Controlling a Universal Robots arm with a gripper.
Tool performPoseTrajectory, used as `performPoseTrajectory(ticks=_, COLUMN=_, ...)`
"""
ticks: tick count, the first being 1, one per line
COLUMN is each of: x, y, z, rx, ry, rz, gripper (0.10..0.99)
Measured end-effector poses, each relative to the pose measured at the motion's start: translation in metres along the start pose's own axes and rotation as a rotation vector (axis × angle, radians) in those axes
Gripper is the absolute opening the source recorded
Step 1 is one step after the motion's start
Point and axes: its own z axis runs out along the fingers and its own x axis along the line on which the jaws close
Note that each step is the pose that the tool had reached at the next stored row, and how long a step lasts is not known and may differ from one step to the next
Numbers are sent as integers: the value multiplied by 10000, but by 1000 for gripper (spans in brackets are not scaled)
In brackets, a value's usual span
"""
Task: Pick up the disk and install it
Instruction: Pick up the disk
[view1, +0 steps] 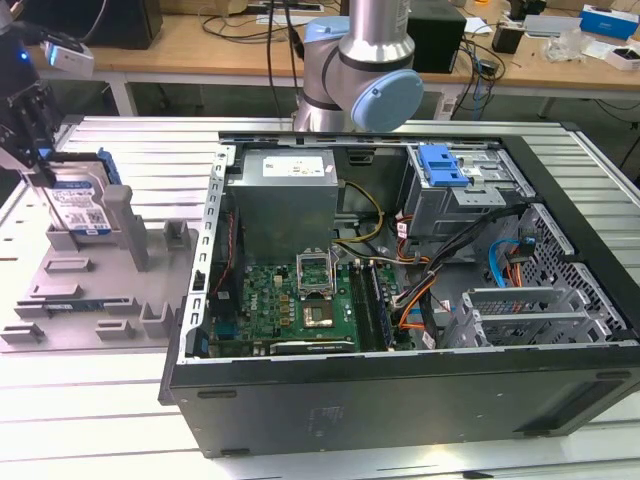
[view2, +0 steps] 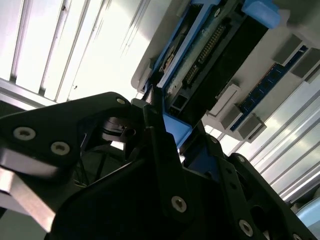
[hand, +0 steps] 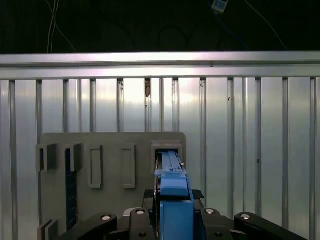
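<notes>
- Jaws stand narrow, closed on the blue-bracketed top edge of the disk (view1: 78, 208). In the second wrist view a black finger (view2: 161, 135) presses against the bracket.
- In the first wrist view the disk (hand: 172, 186) runs straight out from between the jaws into a slot of the grey holder (hand: 110, 150).
- One disk: it stands upright on edge in that holder, at the exterior view's left, its label facing the exterior camera.
- One grey holder (view1: 100, 290), flat on the ribbed metal bench (view1: 130, 410), just beside the case.
- One open case, lying on its side at the exterior view's right.
- Inside it are one grey metal box (view1: 288, 200) with a white sticker and one blue ribbed latch (view1: 442, 165), well apart from the disk.
- One robot arm (view1: 365, 60), behind the case.
</notes>
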Motion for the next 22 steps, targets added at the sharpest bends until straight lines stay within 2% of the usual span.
performPoseTrajectory(ticks=4, x=3, y=1, z=-102, rx=-1, ry=-5, rz=0, gripper=365)
performPoseTrajectory(ticks=9, x=8, y=2, z=-311, rx=0, ry=-25, rz=0, gripper=365)
performPoseTrajectory(ticks=17, x=13, y=3, z=-527, rx=-1, ry=-54, rz=0, gripper=365)
performPoseTrajectory(ticks=18, x=14, y=3, z=-579, rx=0, ry=-60, rz=0, gripper=365)
performPoseTrajectory(ticks=22, x=18, y=4, z=-701, rx=0, ry=-72, rz=-1, gripper=365)
